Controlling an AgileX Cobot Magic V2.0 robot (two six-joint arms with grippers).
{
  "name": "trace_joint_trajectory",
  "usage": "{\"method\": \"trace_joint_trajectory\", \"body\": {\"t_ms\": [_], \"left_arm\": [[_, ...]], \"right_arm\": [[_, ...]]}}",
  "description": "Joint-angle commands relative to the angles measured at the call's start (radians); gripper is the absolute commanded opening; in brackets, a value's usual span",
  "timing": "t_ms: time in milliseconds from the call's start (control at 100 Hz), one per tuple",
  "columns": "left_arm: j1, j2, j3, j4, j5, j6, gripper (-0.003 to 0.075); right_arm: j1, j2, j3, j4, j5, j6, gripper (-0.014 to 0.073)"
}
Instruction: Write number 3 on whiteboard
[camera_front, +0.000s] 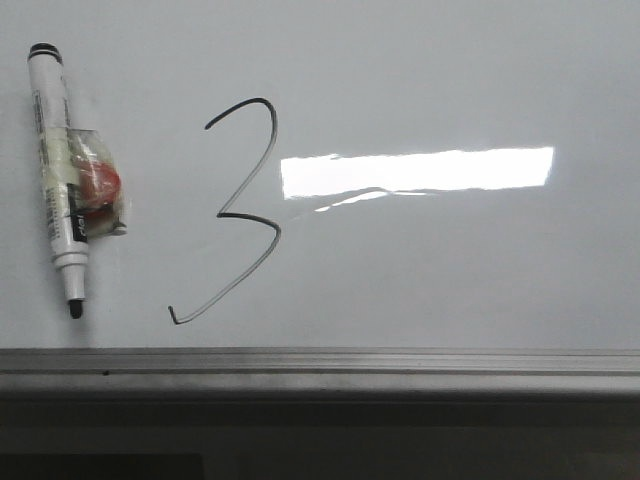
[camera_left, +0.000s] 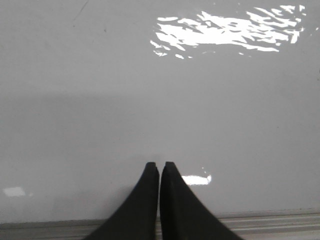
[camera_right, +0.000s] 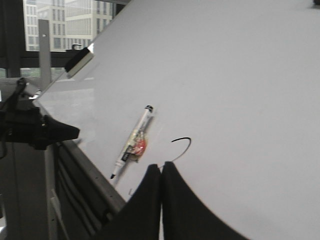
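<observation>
A thin black hand-drawn number 3 (camera_front: 245, 210) with a long slanting tail stands on the whiteboard (camera_front: 450, 270) in the front view. A white marker (camera_front: 62, 185) with a black tip pointing down sticks to the board left of it, with tape and a red blob at its middle. In the right wrist view the marker (camera_right: 133, 142) and the 3's top curve (camera_right: 182, 146) show just beyond my right gripper (camera_right: 161, 166), which is shut and empty. My left gripper (camera_left: 159, 165) is shut and empty over bare board.
A grey metal ledge (camera_front: 320, 362) runs along the board's lower edge. A bright rectangular light reflection (camera_front: 415, 170) lies right of the 3. In the right wrist view a dark arm (camera_right: 35, 131) sits off the board's edge, and an eraser (camera_right: 78, 61) rests far up.
</observation>
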Motion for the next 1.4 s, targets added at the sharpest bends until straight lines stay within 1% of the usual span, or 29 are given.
{"method": "trace_joint_trajectory", "body": {"t_ms": [0, 70, 140, 260, 310, 400, 480, 580, 630, 740, 830, 880, 960, 1130, 1230, 1390], "left_arm": [[0.002, -0.025, 0.034, -0.003, -0.045, -0.01, -0.002], [0.002, -0.025, 0.034, -0.003, -0.045, -0.01, -0.002], [0.002, -0.025, 0.034, -0.003, -0.045, -0.01, -0.002], [0.002, -0.025, 0.034, -0.003, -0.045, -0.01, -0.002], [0.002, -0.025, 0.034, -0.003, -0.045, -0.01, -0.002], [0.002, -0.025, 0.034, -0.003, -0.045, -0.01, -0.002], [0.002, -0.025, 0.034, -0.003, -0.045, -0.01, -0.002], [0.002, -0.025, 0.034, -0.003, -0.045, -0.01, -0.002], [0.002, -0.025, 0.034, -0.003, -0.045, -0.01, -0.002], [0.002, -0.025, 0.034, -0.003, -0.045, -0.01, -0.002], [0.002, -0.025, 0.034, -0.003, -0.045, -0.01, -0.002], [0.002, -0.025, 0.034, -0.003, -0.045, -0.01, -0.002], [0.002, -0.025, 0.034, -0.003, -0.045, -0.01, -0.002], [0.002, -0.025, 0.034, -0.003, -0.045, -0.01, -0.002], [0.002, -0.025, 0.034, -0.003, -0.045, -0.01, -0.002], [0.002, -0.025, 0.034, -0.003, -0.045, -0.01, -0.002]], "right_arm": [[-0.077, 0.026, -0.023, -0.004, -0.106, 0.036, -0.0045], [-0.157, 0.038, -0.023, -0.017, -0.121, 0.072, -0.0045], [-0.248, 0.05, -0.023, -0.089, -0.127, 0.15, -0.0045], [-0.414, 0.052, -0.023, -0.26, -0.127, 0.39, -0.0045], [-0.473, 0.052, -0.023, -0.301, -0.127, 0.434, -0.0046], [-0.573, 0.052, -0.019, -0.309, -0.129, 0.436, -0.0046], [-0.65, 0.05, 0.005, -0.309, -0.16, 0.436, -0.0046], [-0.737, 0.05, 0.072, -0.303, -0.259, 0.436, -0.0046], [-0.775, 0.037, 0.105, -0.303, -0.268, 0.436, -0.0046], [-0.822, -0.018, 0.183, -0.309, -0.224, 0.436, -0.0046], [-0.842, -0.016, 0.24, -0.309, -0.204, 0.436, -0.0046], [-0.842, -0.016, 0.235, -0.366, -0.097, 0.436, -0.0046], [-0.842, -0.016, 0.237, -0.414, -0.023, 0.436, -0.0046], [-0.844, -0.016, 0.237, -0.42, 0.083, 0.436, -0.0046], [-0.844, -0.016, 0.237, -0.42, 0.172, 0.436, -0.0046], [-0.844, -0.016, 0.237, -0.42, 0.17, 0.434, -0.0046]]}}
